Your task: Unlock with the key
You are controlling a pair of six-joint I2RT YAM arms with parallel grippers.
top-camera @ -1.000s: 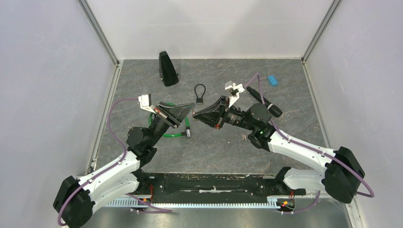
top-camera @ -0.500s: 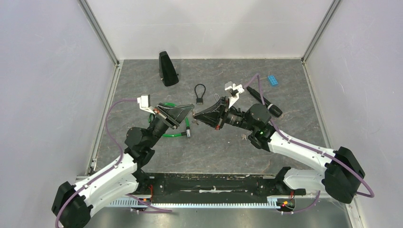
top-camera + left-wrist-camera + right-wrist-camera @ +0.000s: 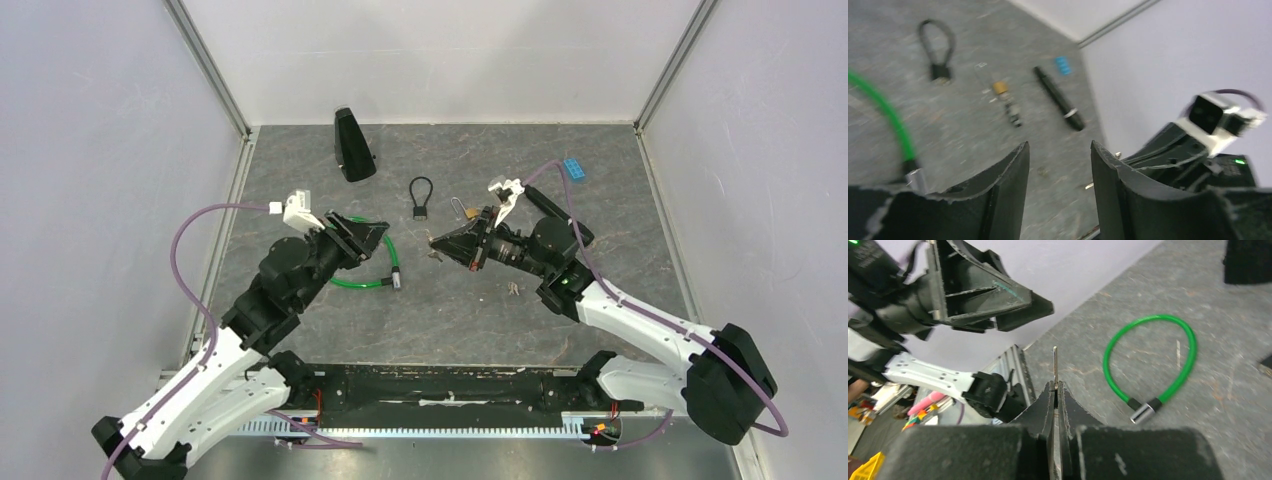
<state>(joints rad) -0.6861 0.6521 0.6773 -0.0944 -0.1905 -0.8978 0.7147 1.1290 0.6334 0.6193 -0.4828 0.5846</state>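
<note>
In the top view, the right gripper [image 3: 440,243] is hovering over the middle of the grey table [image 3: 600,150], closed. The left gripper [image 3: 385,232] is facing it from the left, open and empty. A small brass padlock [image 3: 459,210] is lying just beyond the right gripper, and a green cable lock [image 3: 360,283] is lying beside the left one.

In the left wrist view, the fingers are standing apart with nothing between them, and the brass padlock is lying far ahead.

In the right wrist view, the right gripper is pinching a thin flat metal key [image 3: 1054,365], whose blade is sticking out beyond the fingertips. The key is probably light, stiff and slippery, so it may twist in the pinch. Gripping flat on its head seems best. Which lock it fits, one cannot tell.
</note>
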